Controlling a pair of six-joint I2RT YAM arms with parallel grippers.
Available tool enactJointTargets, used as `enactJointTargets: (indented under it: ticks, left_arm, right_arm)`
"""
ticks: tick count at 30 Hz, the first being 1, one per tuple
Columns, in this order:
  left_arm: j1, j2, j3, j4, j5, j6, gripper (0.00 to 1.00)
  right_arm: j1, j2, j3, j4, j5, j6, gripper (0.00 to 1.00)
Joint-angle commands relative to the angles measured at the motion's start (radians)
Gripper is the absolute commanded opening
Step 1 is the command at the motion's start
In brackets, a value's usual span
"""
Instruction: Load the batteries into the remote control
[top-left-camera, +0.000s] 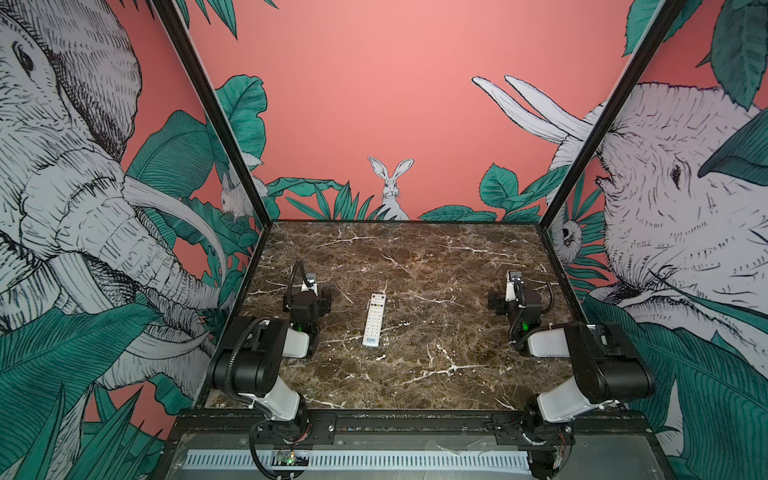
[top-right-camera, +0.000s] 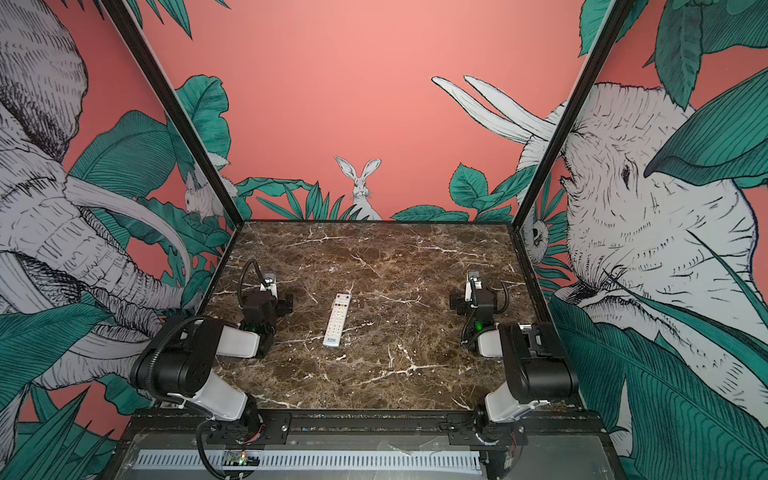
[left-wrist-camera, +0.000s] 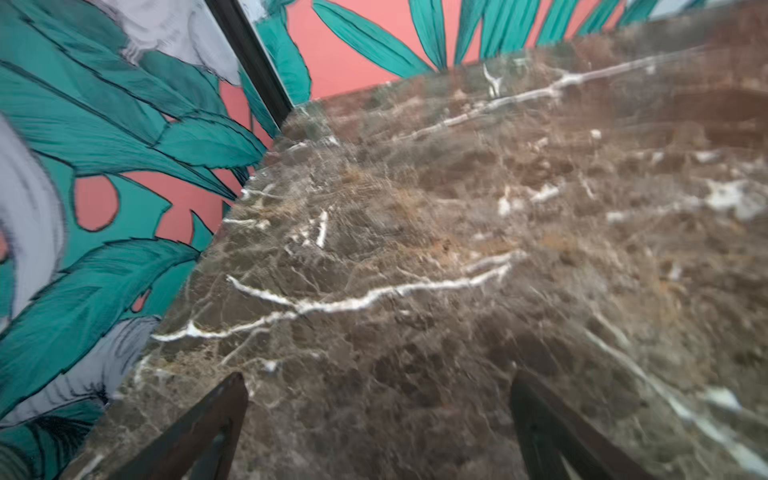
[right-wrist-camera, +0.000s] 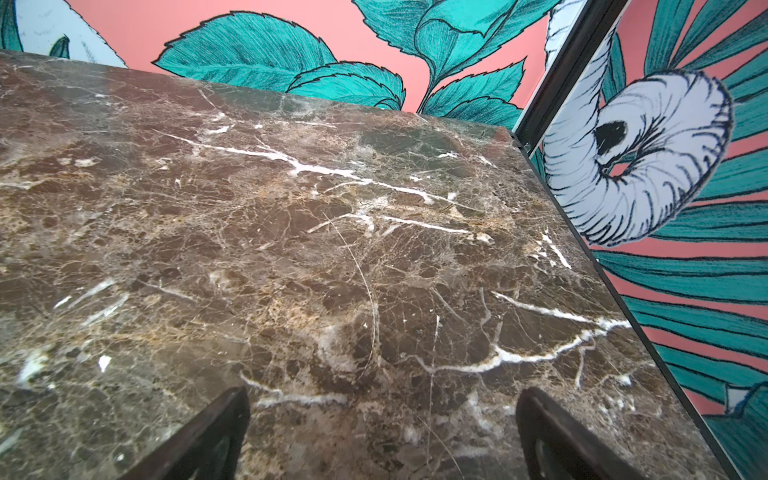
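You had the remote control (top-left-camera: 374, 320) lying flat and buttons-up on the brown marble table (top-left-camera: 436, 257), plain in both top views. Its red-button end pointed away from the arm bases and its blue-logo end pointed toward them. Your left gripper (left-wrist-camera: 378, 390) sat to the left of the remote, about level with its red-button end, and stood clear of it. Its jaws were spread wide, and the left wrist view, though blurred, showed only bare marble between them. Your right gripper (right-wrist-camera: 382, 399) sat to the right of the remote, farther from it than the left one. It too was released, with only veined marble between its dark fingers (right-wrist-camera: 208, 436). Neither gripper touched the remote.
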Motion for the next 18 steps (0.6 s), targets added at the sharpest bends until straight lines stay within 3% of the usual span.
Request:
enactJointTargets:
  ticks: [1, 18]
  left_arm:
    - [0.025, -0.027, 0.046, -0.021, 0.037, -0.039, 1.0]
    - [0.028, -0.033, 0.049, -0.034, 0.039, -0.043, 1.0]
  right_arm:
    - [-0.003, -0.003, 0.023, 0.017, 0.021, 0.012, 0.99]
    - [-0.003, -0.002, 0.023, 0.021, 0.03, 0.015, 0.99]
